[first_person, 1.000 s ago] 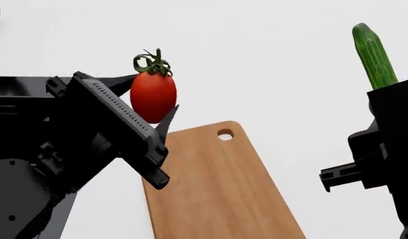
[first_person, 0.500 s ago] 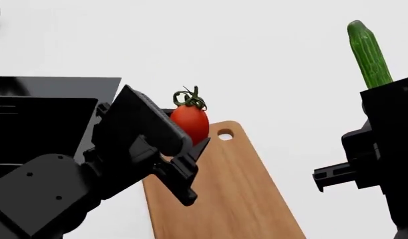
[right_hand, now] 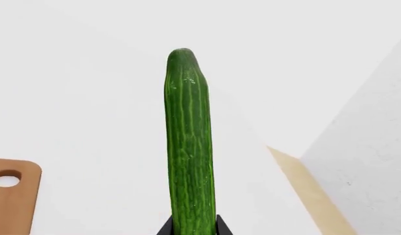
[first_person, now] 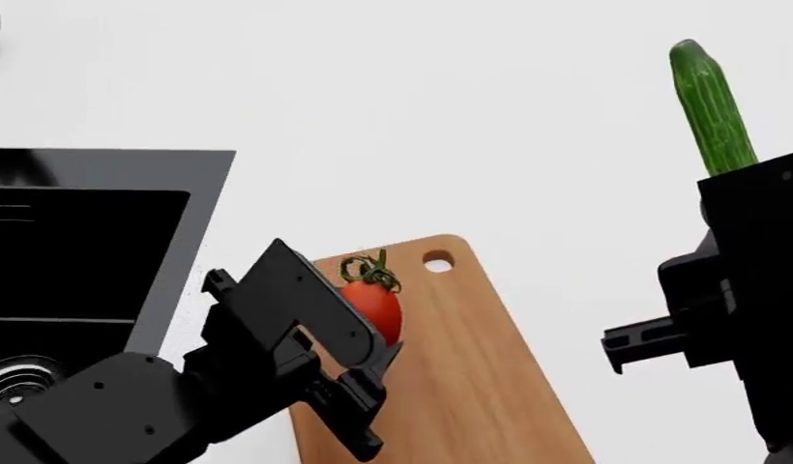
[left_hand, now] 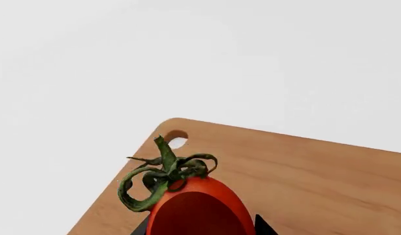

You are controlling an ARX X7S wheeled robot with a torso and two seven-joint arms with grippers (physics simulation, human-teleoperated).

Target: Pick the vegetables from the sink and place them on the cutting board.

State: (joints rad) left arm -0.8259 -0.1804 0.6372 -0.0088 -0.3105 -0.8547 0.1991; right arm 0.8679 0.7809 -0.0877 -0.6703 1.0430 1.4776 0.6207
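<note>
My left gripper (first_person: 370,333) is shut on the red tomato (first_person: 372,305) with its green stem, holding it low over the far end of the wooden cutting board (first_person: 461,387), close to its round hole (first_person: 437,262). In the left wrist view the tomato (left_hand: 200,210) sits between the jaws over the board (left_hand: 305,181). My right gripper (first_person: 739,179) is shut on the green cucumber (first_person: 710,104), held upright, high at the right. The cucumber (right_hand: 189,147) stands in the middle of the right wrist view. The black sink (first_person: 61,251) is at the left.
White counter surrounds the board. A steel drain (first_person: 10,382) shows in the sink basin at the lower left. A pale wall edge (right_hand: 364,161) stands on one side of the right wrist view. The board's corner (right_hand: 11,196) shows there too.
My left gripper has carried the tomato down and to the right, from above the counter to low over the board's far end. The right gripper with the cucumber has barely shifted.
</note>
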